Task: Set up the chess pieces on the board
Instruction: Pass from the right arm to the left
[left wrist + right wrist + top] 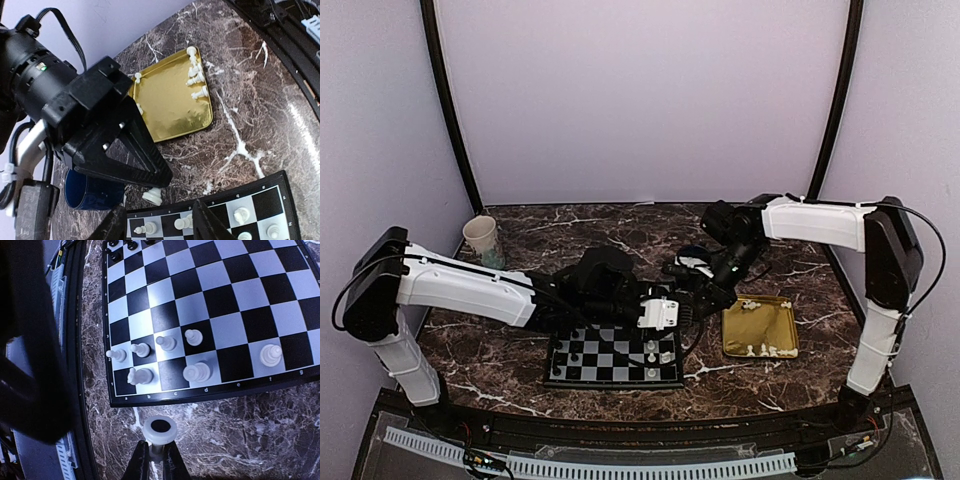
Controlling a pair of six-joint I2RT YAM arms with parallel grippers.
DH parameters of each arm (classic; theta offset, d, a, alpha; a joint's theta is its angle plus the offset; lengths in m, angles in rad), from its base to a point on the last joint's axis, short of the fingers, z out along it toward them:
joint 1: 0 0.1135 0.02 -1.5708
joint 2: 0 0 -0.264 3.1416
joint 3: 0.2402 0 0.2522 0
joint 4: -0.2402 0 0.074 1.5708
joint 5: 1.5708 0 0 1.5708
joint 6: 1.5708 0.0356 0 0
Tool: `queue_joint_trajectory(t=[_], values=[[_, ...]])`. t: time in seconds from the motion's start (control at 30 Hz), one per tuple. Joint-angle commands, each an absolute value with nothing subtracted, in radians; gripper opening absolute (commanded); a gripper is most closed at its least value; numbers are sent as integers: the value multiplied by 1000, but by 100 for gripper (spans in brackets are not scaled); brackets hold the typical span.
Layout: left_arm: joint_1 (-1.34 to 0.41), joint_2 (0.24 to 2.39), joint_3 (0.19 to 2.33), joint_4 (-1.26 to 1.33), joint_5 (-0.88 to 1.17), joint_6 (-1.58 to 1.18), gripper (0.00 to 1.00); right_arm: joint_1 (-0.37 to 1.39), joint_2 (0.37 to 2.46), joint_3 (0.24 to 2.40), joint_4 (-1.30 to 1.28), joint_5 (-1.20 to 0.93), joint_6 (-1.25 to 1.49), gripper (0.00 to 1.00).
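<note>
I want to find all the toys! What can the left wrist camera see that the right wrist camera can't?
Only the left wrist view shows the gold tray, with spare white pieces along its edge, and a blue cup. Only the right wrist view shows the black pieces at the board's far corner. Both show the board, the standing white pieces on it, and the right gripper pinching one held piece just off the board's edge.
</note>
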State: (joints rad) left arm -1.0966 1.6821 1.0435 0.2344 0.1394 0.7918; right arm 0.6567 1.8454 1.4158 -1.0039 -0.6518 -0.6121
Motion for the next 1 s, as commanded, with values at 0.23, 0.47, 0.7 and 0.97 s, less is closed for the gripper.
queue_joint_trajectory(t=[0.23,0.47,0.7,0.97], values=[[-1116,1784,1096,321,43,964,46,673,1873,1445,-1093,-771,-623,8],[-1129,1822,1121,336,3,996,44,676,1880,1444,-1102,-788,-629,8],[-1144,1855,1138,351,-38,1022,38,676,1887,1443,-1102,-797,-629,8],[-1155,1862,1144,357,-59,1024,25,676,1884,1443,-1100,-798,-613,8]])
